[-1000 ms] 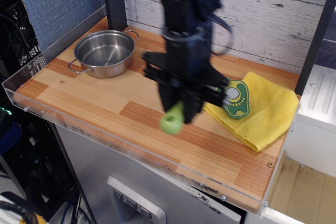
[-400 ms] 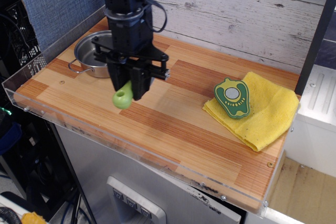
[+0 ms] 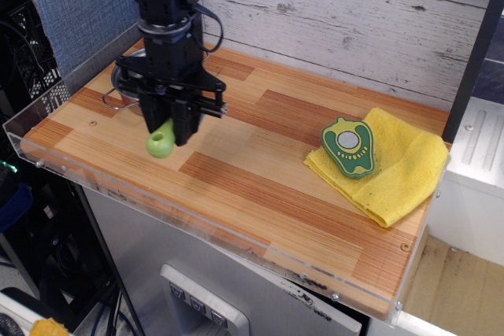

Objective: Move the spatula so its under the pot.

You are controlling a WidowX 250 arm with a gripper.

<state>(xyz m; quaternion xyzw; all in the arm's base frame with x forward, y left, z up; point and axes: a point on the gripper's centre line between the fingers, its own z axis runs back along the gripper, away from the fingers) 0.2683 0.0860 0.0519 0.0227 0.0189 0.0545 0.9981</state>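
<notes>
Claw [image 3: 168,125] pinched on the spatula [image 3: 161,142]; lime-green handle end with its hole sticks out below the jaws, blade hidden between them. Spatula held above the surface [image 3: 236,186]; contact with the wood cannot be judged. Pot [image 3: 126,84] directly behind the claw, mostly hidden by the arm; only rim and one loop handle show, contents not visible. Well to the claw's right: yellow cloth [image 3: 402,167] with a dark green pepper-shaped piece [image 3: 347,147] lying on its left edge.
</notes>
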